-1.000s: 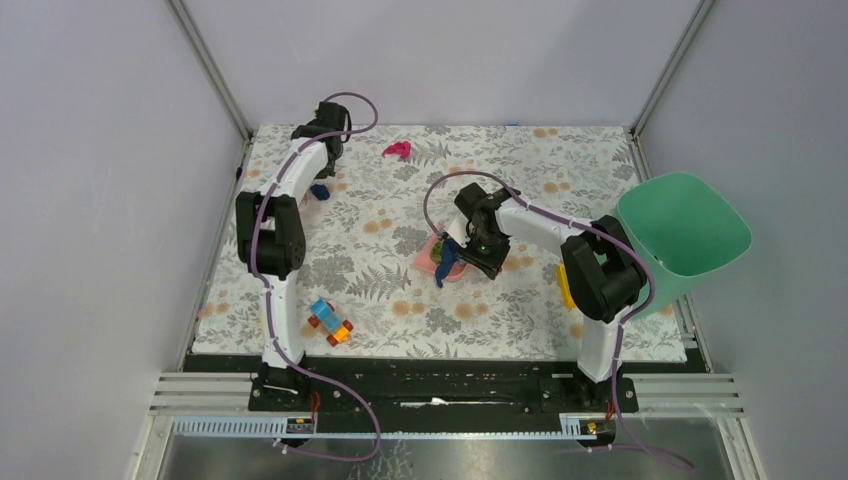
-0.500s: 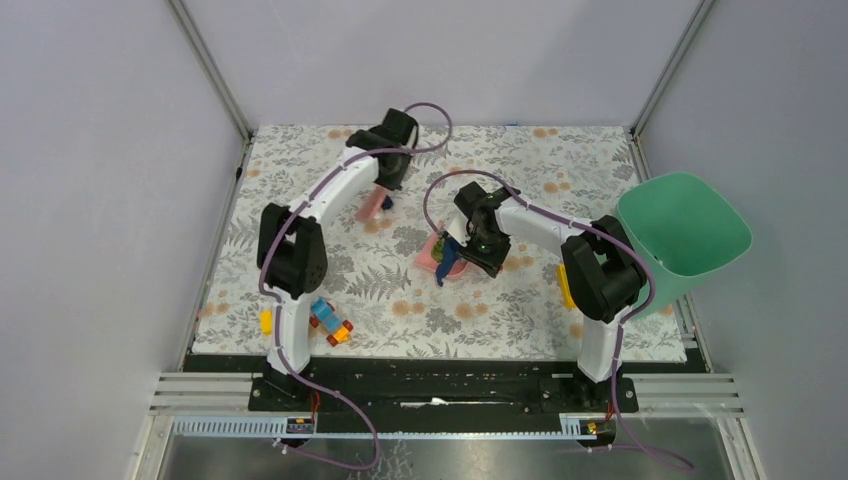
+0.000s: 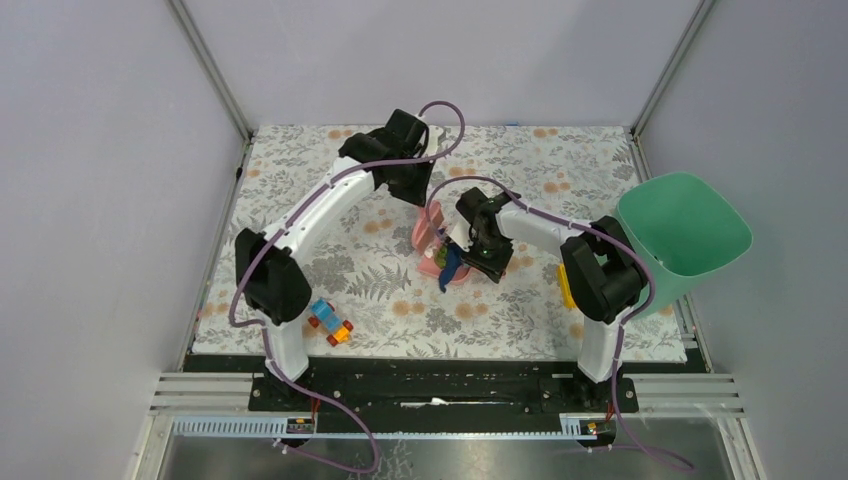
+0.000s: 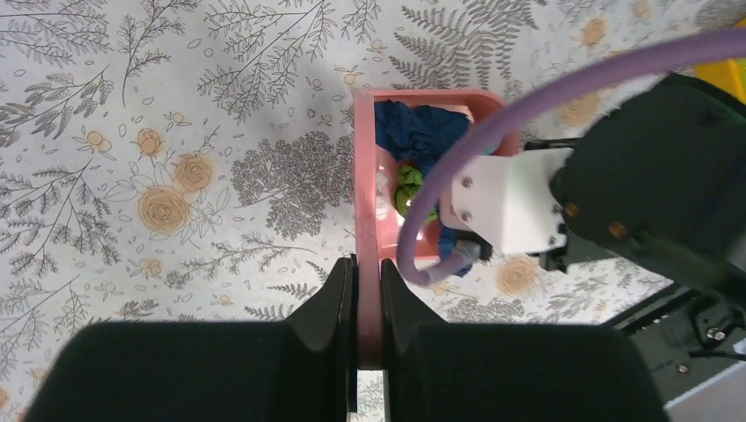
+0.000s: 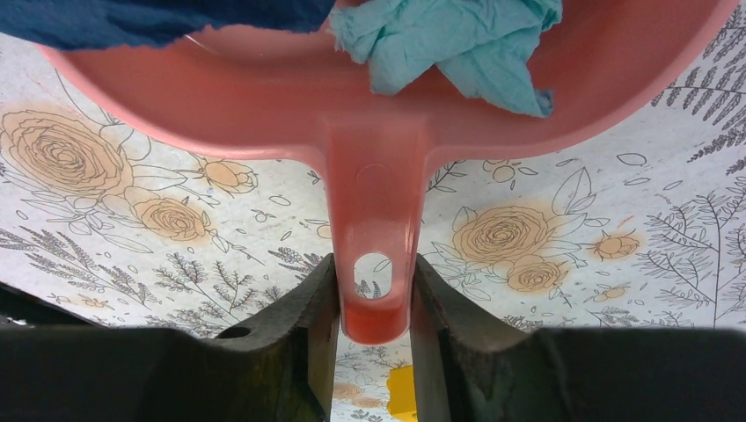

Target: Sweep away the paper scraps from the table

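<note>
My right gripper (image 5: 374, 264) is shut on the handle of the pink dustpan (image 5: 290, 97), which lies mid-table (image 3: 462, 280). The paper scraps lie in the pan: a dark blue one (image 4: 418, 132), a green one (image 4: 409, 185), and a teal one (image 5: 449, 44). My left gripper (image 4: 368, 264) is shut on a flat pink sweeper blade (image 4: 367, 193), seen edge-on and standing against the pan's open side. In the top view the blade (image 3: 425, 228) stands just left of the right gripper (image 3: 480, 250), below the left gripper (image 3: 415, 190). I see no loose scraps elsewhere on the table (image 3: 330, 230).
A green bin (image 3: 685, 235) stands off the table's right edge. Colourful toy bricks (image 3: 330, 322) lie near the front left. A yellow block (image 3: 566, 285) sits by the right arm, and also shows in the right wrist view (image 5: 400, 387).
My left arm has swung from the far left corner to the middle, pushing the dark blue scrap with the pink blade to the dustpan. The right arm has barely moved.
</note>
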Controlling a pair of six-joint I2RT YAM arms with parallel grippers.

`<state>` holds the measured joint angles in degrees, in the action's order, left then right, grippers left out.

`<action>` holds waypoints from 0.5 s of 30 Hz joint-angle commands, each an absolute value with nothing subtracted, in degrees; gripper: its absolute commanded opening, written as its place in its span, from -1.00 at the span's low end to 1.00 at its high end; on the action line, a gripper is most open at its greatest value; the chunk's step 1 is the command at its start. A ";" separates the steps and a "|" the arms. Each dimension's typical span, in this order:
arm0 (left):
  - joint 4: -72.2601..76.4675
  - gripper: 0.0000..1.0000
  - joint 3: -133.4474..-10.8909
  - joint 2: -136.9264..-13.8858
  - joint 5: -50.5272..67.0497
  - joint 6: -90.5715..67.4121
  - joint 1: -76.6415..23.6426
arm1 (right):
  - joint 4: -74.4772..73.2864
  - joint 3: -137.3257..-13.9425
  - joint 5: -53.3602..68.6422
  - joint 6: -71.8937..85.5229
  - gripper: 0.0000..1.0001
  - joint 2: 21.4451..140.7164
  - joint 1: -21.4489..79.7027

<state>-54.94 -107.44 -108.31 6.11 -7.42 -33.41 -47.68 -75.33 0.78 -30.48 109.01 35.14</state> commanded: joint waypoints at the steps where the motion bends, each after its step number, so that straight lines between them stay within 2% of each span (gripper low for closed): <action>1: -54.93 -1.00 -107.86 -100.98 7.04 -10.52 -33.55 | -47.65 -74.11 -1.08 -29.52 -1.00 106.19 35.55; 7: -54.26 -1.00 -105.45 -96.00 -5.74 -12.05 -33.52 | -46.09 -72.48 -0.93 -29.31 -1.00 104.29 35.61; 15: -47.17 -1.00 -95.19 -88.44 -19.58 -13.81 -33.42 | -46.37 -72.25 -1.11 -29.00 -1.00 99.25 35.60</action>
